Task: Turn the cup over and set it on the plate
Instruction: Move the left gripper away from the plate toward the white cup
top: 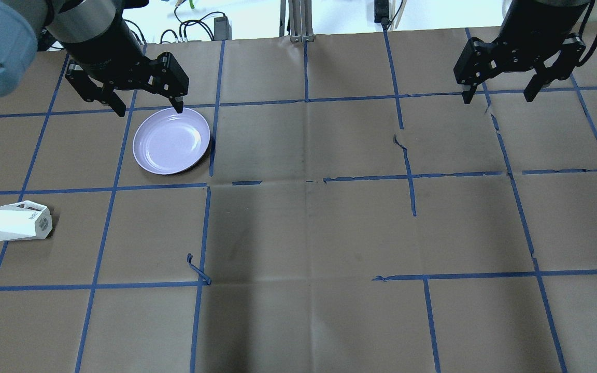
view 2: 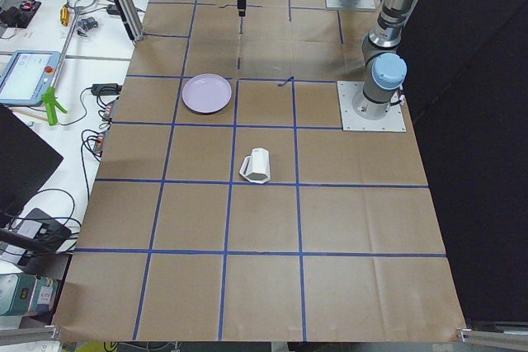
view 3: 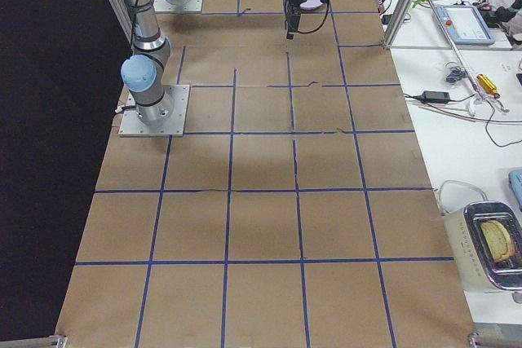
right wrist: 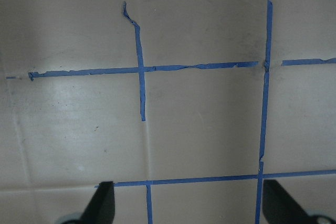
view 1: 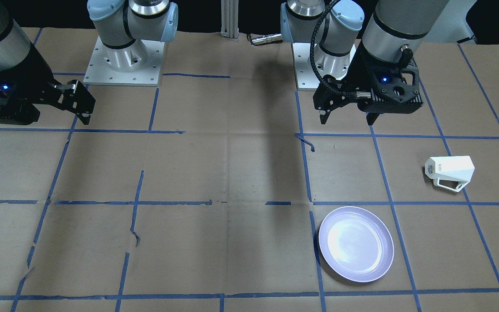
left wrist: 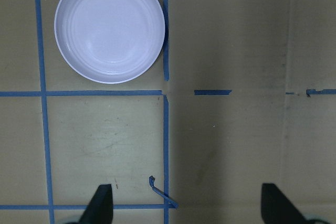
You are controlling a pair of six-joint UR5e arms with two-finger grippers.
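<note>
The cup (view 1: pixel 448 171) is white and faceted and lies on its side on the brown paper, handle against the table. It shows at the left edge of the overhead view (top: pixel 17 221) and in the exterior left view (view 2: pixel 256 166). The lavender plate (view 1: pixel 356 244) sits empty one grid square away, also seen overhead (top: pixel 171 140) and in the left wrist view (left wrist: pixel 109 27). My left gripper (top: pixel 150 110) is open and empty, hovering high above the table beside the plate, apart from the cup. My right gripper (top: pixel 497 98) is open and empty, far across the table.
The table is covered in brown paper with a blue tape grid; a loose curl of tape (top: pixel 197 272) sticks up near the middle. The two arm bases (view 1: pixel 124 60) (view 1: pixel 323 65) stand at the robot's edge. A bench with cables and devices (view 2: pixel 49 80) runs along the opposite edge.
</note>
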